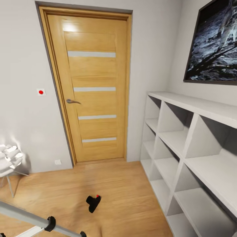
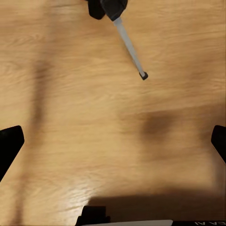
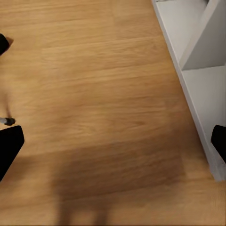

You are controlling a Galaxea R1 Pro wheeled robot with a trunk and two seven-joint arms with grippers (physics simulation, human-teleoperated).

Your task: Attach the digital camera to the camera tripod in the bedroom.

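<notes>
The digital camera [image 1: 93, 202], small and black with a red button, lies on the wood plank floor in front of the oak door [image 1: 93, 89]. Two silver legs of the camera tripod [image 1: 26, 215] with black joints cross the head view's lower left corner. In the left wrist view one tripod leg [image 2: 128, 42] ends in a black foot [image 2: 143, 75] on the floor. My left gripper [image 2: 113, 146] hangs open over bare floor, short of that foot. Also open, my right gripper [image 3: 113, 146] is above the floor beside the shelves. A dark shape [image 3: 3, 43] at that view's edge may be the camera.
White cube shelves [image 1: 197, 148] line the right wall, and their base [image 3: 197, 94] runs close to my right gripper. A white chair on thin legs [image 1: 10, 159] stands at the left wall. A framed dark picture [image 1: 214, 42] hangs above the shelves.
</notes>
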